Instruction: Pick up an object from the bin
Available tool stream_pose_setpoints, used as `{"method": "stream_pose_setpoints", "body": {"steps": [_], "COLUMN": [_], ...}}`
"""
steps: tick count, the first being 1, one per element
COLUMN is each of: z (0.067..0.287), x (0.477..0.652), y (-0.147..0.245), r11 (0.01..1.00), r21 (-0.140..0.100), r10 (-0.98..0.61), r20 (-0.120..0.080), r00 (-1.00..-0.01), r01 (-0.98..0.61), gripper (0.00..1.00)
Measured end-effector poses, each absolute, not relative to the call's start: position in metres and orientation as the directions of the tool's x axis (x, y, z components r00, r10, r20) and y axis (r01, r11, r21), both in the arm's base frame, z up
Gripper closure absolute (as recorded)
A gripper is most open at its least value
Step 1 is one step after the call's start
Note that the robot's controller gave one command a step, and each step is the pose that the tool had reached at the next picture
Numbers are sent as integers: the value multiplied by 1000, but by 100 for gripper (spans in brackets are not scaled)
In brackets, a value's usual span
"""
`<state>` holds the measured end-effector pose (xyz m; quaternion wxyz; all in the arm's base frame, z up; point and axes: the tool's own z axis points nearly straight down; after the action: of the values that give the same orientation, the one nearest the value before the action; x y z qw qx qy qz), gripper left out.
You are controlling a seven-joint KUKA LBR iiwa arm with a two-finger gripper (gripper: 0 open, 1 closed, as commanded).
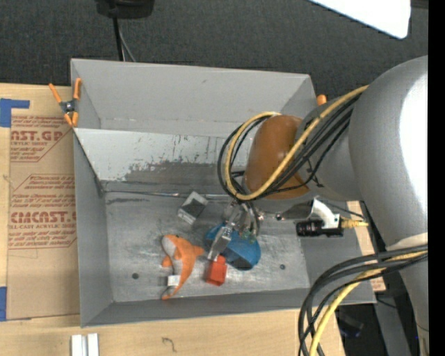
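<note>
Farthest to the gripper's left lies an orange-and-white toy (182,259), perhaps a fish. A small grey box (193,207) sits up-left of it, and a red block (215,271) just below-left. The gripper (224,240) hangs directly over a blue round object (245,254), seemingly touching it; I cannot tell whether it is parted or closed.

A dark floor (229,31) spans the top, a white panel (368,14) in its right corner. Pale wooden tabletop (229,337) lines the bottom.

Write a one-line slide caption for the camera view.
Hand over a blue round thing beside a red block in the bin.
</note>
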<state>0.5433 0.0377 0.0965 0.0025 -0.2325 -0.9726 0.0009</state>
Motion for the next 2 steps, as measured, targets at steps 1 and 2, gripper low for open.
{"method": "stream_pose_setpoints", "body": {"steps": [1, 2], "z": [111, 127], "x": [543, 542], "y": [38, 38], "r11": [892, 892], "r21": [-3, -5], "r10": [452, 452], "r20": [5, 9], "r00": [-892, -892], "r01": [452, 452], "gripper": [100, 100]}}
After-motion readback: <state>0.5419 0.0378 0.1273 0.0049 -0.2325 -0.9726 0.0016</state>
